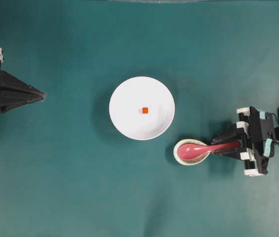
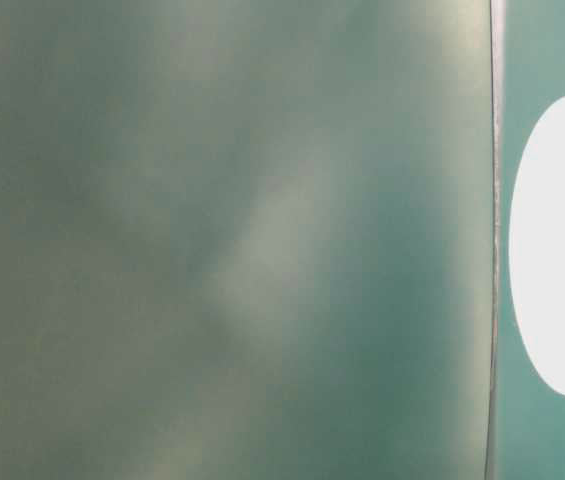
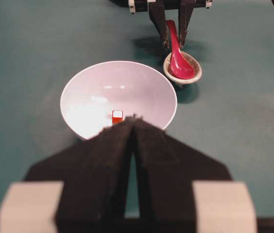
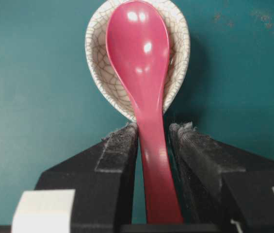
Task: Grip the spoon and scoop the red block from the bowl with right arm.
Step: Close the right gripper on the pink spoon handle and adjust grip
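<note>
Teal cloth covers the table (image 1: 80, 197) in the overhead view. On it sits the large round plain white bowl (image 1: 124, 116), with the tiny orange-red cube, the red block (image 1: 144, 110), lying near its middle. Just right of and nearer than the bowl stands a small speckled off-white oval dish (image 1: 198, 159), and the glossy pink-red plastic spoon (image 1: 203, 148) rests with its scoop in that dish and its handle running right. The right gripper (image 1: 218, 146), black with white blocks and teal tape tags, has one finger on each side of the handle. The left gripper (image 1: 40, 94) hangs well apart at the left edge, its fingers drawn to a point.

Table-level view gives only a blur of green and a white oval at the right, the bowl (image 2: 562, 250).

Left wrist view shows the left gripper (image 3: 133, 121) with jaws together on nothing, the bowl (image 3: 93, 92) beyond it, the block (image 3: 117, 116) just past the tips, and the spoon (image 3: 178, 58) in the dish (image 3: 195, 73) at far right.

Right wrist view shows the spoon (image 4: 146, 97) handle between the black pads (image 4: 122, 145): the left pad touches it, while a thin gap shows at the right pad, so the jaws are not clamped on it. The crackled dish (image 4: 98, 58) holds the scoop.
</note>
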Tool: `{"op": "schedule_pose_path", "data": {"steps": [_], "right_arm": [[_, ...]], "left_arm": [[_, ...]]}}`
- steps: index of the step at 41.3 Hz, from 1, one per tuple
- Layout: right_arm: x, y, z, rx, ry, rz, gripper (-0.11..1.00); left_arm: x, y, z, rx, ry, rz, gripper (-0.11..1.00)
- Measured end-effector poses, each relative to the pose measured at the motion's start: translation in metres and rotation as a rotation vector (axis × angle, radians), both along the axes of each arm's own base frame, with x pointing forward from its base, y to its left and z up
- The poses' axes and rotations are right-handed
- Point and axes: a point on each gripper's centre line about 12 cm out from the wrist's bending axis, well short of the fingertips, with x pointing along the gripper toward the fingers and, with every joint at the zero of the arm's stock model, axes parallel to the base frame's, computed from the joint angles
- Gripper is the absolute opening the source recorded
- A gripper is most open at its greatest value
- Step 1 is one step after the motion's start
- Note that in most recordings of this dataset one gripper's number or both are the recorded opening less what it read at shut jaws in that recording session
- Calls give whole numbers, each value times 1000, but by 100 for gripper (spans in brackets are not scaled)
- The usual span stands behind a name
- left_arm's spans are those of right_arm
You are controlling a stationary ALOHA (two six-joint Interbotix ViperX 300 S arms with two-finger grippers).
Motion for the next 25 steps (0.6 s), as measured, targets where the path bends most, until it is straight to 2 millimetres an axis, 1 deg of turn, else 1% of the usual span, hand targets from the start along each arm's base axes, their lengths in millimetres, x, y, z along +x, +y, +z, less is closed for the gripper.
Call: {"op": "schedule_pose_path", "data": {"steps": [25], "right_arm": [[1,0,0,-23,-3,13,39]], "left_arm": [[-1,0,-2,1,17,0,0]]}}
